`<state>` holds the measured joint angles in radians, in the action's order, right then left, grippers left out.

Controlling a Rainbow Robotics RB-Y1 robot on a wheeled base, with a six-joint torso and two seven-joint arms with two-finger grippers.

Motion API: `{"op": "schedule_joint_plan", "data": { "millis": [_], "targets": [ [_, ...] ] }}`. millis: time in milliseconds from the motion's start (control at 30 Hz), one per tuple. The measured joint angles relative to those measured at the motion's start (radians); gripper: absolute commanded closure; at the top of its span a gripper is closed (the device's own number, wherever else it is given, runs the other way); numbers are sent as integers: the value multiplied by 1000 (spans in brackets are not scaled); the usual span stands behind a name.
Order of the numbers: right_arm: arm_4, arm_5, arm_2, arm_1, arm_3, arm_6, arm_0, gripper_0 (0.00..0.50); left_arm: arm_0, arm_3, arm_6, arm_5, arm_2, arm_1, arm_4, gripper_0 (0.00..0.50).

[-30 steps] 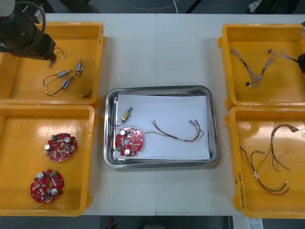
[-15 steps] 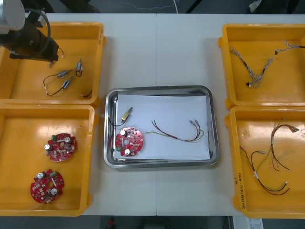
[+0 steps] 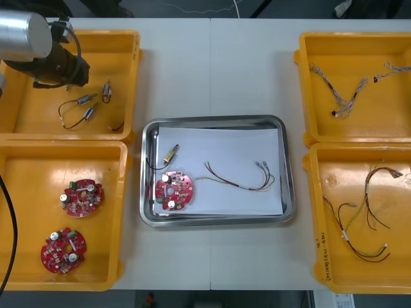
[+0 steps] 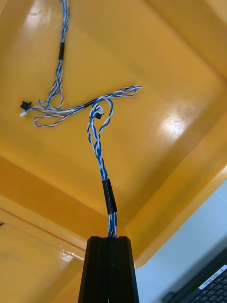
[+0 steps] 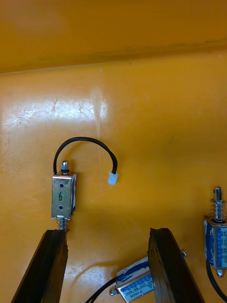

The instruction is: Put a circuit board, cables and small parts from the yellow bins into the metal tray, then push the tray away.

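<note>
My left gripper (image 5: pixel 108 236) hangs open low over the far left yellow bin (image 3: pixel 122 40), under the left arm (image 3: pixel 38 38). A small metal part with a black cable (image 5: pixel 63 195) lies just beyond one fingertip, outside the gap. Other small metal parts (image 3: pixel 87 99) lie beside it. My right gripper (image 4: pixel 109 239) is shut on one end of the twisted blue and white cable (image 4: pixel 97 137), which trails down into the far right bin (image 3: pixel 308 90). The metal tray (image 3: pixel 218 120) holds a red circuit board (image 3: pixel 173 190), a small metal part (image 3: pixel 170 153) and a red and yellow cable (image 3: pixel 241 176).
The near left bin (image 3: pixel 19 160) holds two more circuit boards (image 3: pixel 82 197). Red, yellow and black cables (image 3: pixel 363 218) lie in the near right bin. White paper lines the tray. Bare table lies beyond the tray, between the far bins.
The left arm has shifted slightly right over the far left bin. The right gripper has left the front view's right edge, pulling the blue and white cable's end toward that edge.
</note>
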<state>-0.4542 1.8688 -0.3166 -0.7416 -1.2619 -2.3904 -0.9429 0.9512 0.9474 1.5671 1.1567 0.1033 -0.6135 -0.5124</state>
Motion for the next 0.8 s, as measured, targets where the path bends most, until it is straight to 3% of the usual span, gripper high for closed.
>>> {"op": "schedule_joint_plan", "data": {
  "millis": [267,533,800],
  "targets": [
    [-8,45,0,14,-165,0,67,500,1,-59,24,-109,11,1,6,0],
    [-30,47,0,77,-337,0,107,500,1,-102,24,-162,32,1,6,0],
    [-132,48,27,153,-489,0,120,500,1,-132,24,-219,32,1,5,0]
  ]
}}
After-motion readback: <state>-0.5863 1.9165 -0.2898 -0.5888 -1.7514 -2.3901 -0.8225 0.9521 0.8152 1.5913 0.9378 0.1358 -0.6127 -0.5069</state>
